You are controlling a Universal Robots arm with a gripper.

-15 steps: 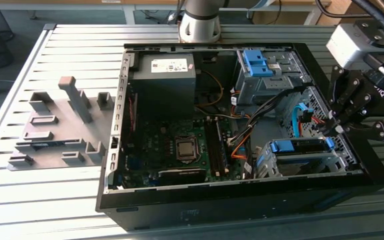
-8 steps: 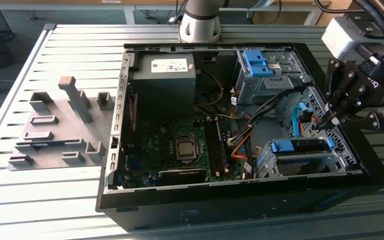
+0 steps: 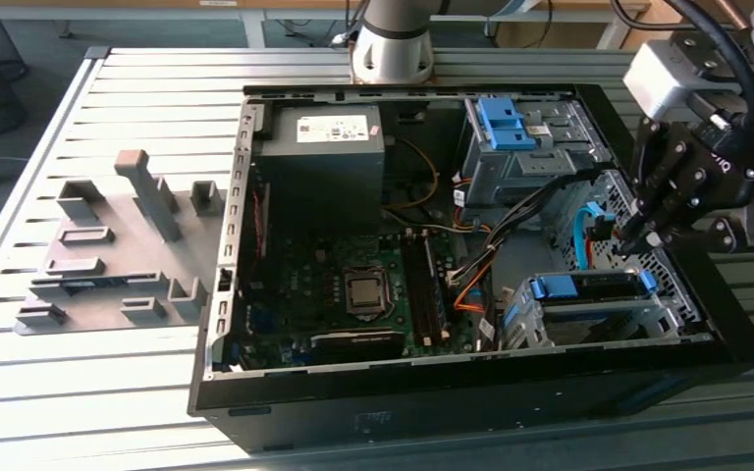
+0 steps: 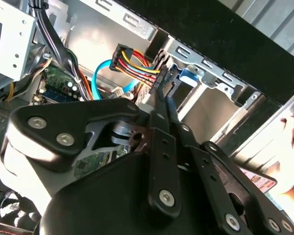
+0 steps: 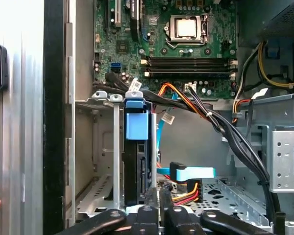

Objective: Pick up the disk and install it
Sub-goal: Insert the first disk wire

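The gripper (image 3: pixel 636 240) is hanging over the open computer case (image 3: pixel 482 412) on the exterior view's right, its tips dipping inside the case just beyond the metal drive cage (image 3: pixel 613 319) in the near right corner. In the second wrist view the gripper (image 4: pixel 165 95) is showing its two thin fingers (image 4: pixel 159 142) pressed side by side, clenched with nothing between them, and the tips are pointing at a plug with red, yellow and black wires (image 4: pixel 137 63). The disk (image 3: pixel 591 287) is sitting in that cage, its blue frame facing up and its body tucked into the slot. In the first wrist view the disk (image 5: pixel 137 166) is standing on edge in the cage with its blue tab (image 5: pixel 137 125) at the end, and a light-blue flat cable (image 5: pixel 193 172) is lying just beside it, near the fingers. The motherboard (image 3: pixel 350 285) is lying across the floor of the case, and a dark grey box (image 3: pixel 322 157) with a white sticker is filling the far left part. A second cage with a blue clip (image 3: pixel 499 123) is sitting at the far right. On the slatted table (image 3: pixel 89 392), well apart on the exterior view's left, a grey holder tray (image 3: pixel 115 245) is resting.
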